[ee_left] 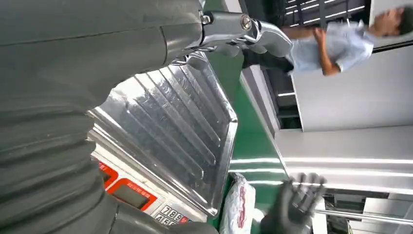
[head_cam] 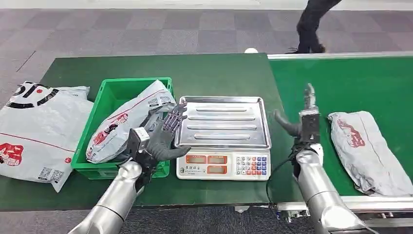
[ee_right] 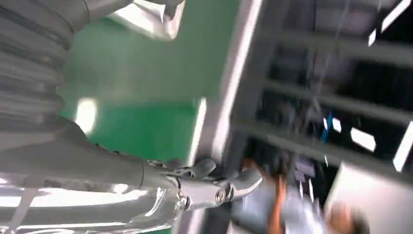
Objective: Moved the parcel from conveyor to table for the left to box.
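Nearest the camera, a digital weighing scale [head_cam: 223,136] is sitting on the green counter [head_cam: 214,73], its steel tray bare, probably waiting to weigh parcels; its red displays and keypad are too small to read. Just left of the scale, the left robot hand [head_cam: 163,134] is hovering with fingers spread and holding nothing, reaching over the scale's left edge. Behind that robot hand, left of the scale, a green crate [head_cam: 109,97] is holding a grey mailer bag [head_cam: 129,122] propped on a slant, seemingly already boxed; its red logo and white shipping label are unreadable. Further left of the scale, a large white bag [head_cam: 36,131] with black and red printing is lying flat on the counter. Right of the scale, the right robot hand [head_cam: 302,119] is standing upright, open and empty, beside the parcel [head_cam: 367,146], a grey bag with an illegible red mark, which is lying on the green conveyor [head_cam: 350,83], not yet grasped. Far beyond the scale, a person's legs [head_cam: 311,24] are crossing the floor.
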You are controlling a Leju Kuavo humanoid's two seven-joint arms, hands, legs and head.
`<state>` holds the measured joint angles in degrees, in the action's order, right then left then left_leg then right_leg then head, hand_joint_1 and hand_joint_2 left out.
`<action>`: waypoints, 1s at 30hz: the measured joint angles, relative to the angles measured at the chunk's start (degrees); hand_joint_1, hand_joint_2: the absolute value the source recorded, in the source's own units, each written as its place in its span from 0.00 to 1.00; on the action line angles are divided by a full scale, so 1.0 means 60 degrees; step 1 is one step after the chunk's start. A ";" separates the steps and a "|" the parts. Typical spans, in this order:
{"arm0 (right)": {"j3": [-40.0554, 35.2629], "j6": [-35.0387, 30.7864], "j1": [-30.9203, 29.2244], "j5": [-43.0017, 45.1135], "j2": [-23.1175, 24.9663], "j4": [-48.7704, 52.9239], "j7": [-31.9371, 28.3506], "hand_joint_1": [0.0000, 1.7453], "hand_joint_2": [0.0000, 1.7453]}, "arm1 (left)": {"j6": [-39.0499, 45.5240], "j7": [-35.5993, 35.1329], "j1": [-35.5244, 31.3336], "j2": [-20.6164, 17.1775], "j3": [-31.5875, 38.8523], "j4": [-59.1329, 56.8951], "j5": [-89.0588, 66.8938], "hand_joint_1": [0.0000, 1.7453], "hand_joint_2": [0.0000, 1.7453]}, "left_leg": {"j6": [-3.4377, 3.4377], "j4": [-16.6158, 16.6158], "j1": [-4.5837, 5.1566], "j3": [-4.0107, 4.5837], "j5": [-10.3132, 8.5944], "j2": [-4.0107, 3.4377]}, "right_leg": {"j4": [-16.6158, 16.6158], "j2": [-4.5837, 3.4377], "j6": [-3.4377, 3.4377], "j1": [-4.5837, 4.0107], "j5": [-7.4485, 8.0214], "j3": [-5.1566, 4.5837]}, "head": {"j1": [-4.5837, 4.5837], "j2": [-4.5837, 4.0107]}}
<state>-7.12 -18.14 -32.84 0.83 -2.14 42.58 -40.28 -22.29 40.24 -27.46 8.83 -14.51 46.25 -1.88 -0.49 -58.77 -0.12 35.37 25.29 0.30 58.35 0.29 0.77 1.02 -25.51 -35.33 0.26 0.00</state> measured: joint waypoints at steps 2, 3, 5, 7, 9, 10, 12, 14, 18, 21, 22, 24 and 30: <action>0.0178 -0.0003 0.0002 -0.0011 -0.0189 0.0181 0.0000 0.00 1.00 | 0.0000 0.0000 0.0038 -0.0011 0.0000 0.0033 0.0007 0.00 1.00 | 0.0002 -0.0001 0.0005 -0.0002 0.0002 -0.0006 | 0.0000 -0.0006 0.0001 0.0002 0.0001 -0.0003 | 0.0000 0.0000; 0.0233 -0.0004 0.0003 -0.0022 -0.0255 0.0251 0.0000 0.00 1.00 | 0.0000 0.0000 0.0046 -0.0011 0.0000 0.0044 0.0007 0.00 1.00 | 0.0001 -0.0001 0.0005 -0.0003 0.0003 -0.0014 | -0.0001 -0.0019 0.0001 0.0003 0.0001 -0.0005 | -0.0004 0.0000; 0.0323 -0.0123 0.0007 -0.0043 -0.0331 0.0356 0.0000 0.00 1.00 | 0.0000 0.0000 0.0047 -0.0011 0.0000 0.0054 0.0007 0.00 1.00 | 0.0001 0.0000 0.0005 -0.0005 0.0002 -0.0017 | 0.0000 -0.0022 0.0001 0.0001 0.0002 -0.0007 | -0.0004 0.0000; 0.0426 -0.0361 0.0015 -0.0062 -0.0353 0.0404 0.0000 0.00 1.00 | 0.0000 0.0000 0.0048 -0.0011 0.0000 0.0069 0.0011 0.00 1.00 | -0.0002 0.0000 0.0004 -0.0007 -0.0001 -0.0013 | 0.0000 -0.0021 0.0000 -0.0003 0.0001 -0.0009 | -0.0004 0.0000; 0.0625 -0.0662 0.0005 0.0047 -0.0472 0.0407 0.0000 0.00 1.00 | -0.0004 0.0000 0.0064 -0.0015 0.0000 0.0076 0.0022 0.00 1.00 | -0.0003 0.0002 0.0000 -0.0006 -0.0005 -0.0002 | 0.0000 0.0001 0.0000 -0.0003 0.0001 -0.0007 | -0.0004 0.0000; 0.0782 -0.0757 -0.0021 0.0087 -0.0582 0.0368 0.0000 0.00 1.00 | -0.0022 0.0000 0.0085 -0.0018 0.0000 0.0091 0.0025 0.00 1.00 | -0.0003 0.0002 0.0000 -0.0003 -0.0005 0.0002 | 0.0000 0.0008 0.0000 -0.0002 0.0001 -0.0005 | -0.0004 0.0000; 0.1118 -0.0856 -0.0111 0.0127 -0.0816 0.0159 0.0004 0.00 1.00 | -0.0062 0.0000 0.0107 -0.0036 0.0000 0.0098 0.0025 0.00 1.00 | -0.0003 0.0002 0.0000 -0.0001 -0.0005 0.0004 | 0.0000 0.0008 0.0000 -0.0001 0.0001 -0.0001 | 0.0000 0.0000; 0.1402 -0.1104 -0.0160 -0.0095 -0.1023 -0.0026 0.0004 0.00 1.00 | -0.0102 0.0000 0.0112 -0.0044 0.0000 0.0098 0.0033 0.00 1.00 | -0.0002 0.0001 0.0003 0.0000 -0.0004 0.0002 | 0.0000 0.0005 0.0001 0.0002 0.0002 -0.0001 | 0.0000 0.0000; 0.1504 -0.2838 -0.0427 -0.2229 -0.1376 -0.0847 0.0782 0.00 1.00 | -0.0142 0.0000 0.0115 -0.0044 0.0000 0.0098 0.0033 0.00 1.00 | 0.0002 -0.0002 0.0009 -0.0001 -0.0001 -0.0002 | -0.0001 -0.0002 0.0002 0.0005 0.0002 -0.0003 | -0.0004 0.0000; 0.1497 -0.3570 -0.0646 -0.4520 -0.1697 -0.1569 0.2320 0.00 1.00 | -0.0146 0.0000 0.0146 -0.0044 0.0000 0.0098 0.0033 0.00 1.00 | 0.0003 -0.0001 0.0008 0.0001 -0.0002 0.0010 | -0.0001 0.0016 0.0002 0.0004 0.0002 0.0004 | 0.0000 0.0000; 0.1493 -0.3588 -0.0697 -0.4638 -0.1748 -0.1721 0.2390 0.00 1.00 | -0.0146 0.0000 0.0161 -0.0044 0.0000 0.0098 0.0033 0.00 1.00 | 0.0003 -0.0001 0.0008 0.0000 -0.0002 0.0009 | -0.0001 0.0015 0.0002 0.0004 0.0002 0.0003 | 0.0000 0.0000; 0.1493 -0.3596 -0.0740 -0.4699 -0.1836 -0.1957 0.2419 0.00 1.00 | -0.0146 0.0000 0.0179 -0.0040 0.0000 0.0102 0.0033 0.00 1.00 | 0.0003 -0.0001 0.0006 -0.0001 -0.0002 0.0006 | 0.0000 0.0010 0.0002 0.0002 0.0002 0.0003 | 0.0000 0.0000; 0.1282 -0.3585 -0.1015 -0.6093 -0.2054 -0.2932 0.4769 0.00 1.00 | -0.0179 0.0000 0.0199 -0.0033 0.0000 0.0120 0.0015 0.00 1.00 | 0.0002 0.0000 0.0005 0.0000 -0.0003 0.0008 | 0.0000 0.0013 0.0002 0.0002 0.0001 0.0001 | -0.0003 0.0000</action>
<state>0.57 -39.65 -38.94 -35.73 -14.47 24.99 -11.67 -23.37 40.24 -26.27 8.63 -14.51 46.97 -1.79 -0.48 -58.77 -0.09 35.37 25.28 0.35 58.35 0.37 0.78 1.03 -25.50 -35.33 0.24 0.00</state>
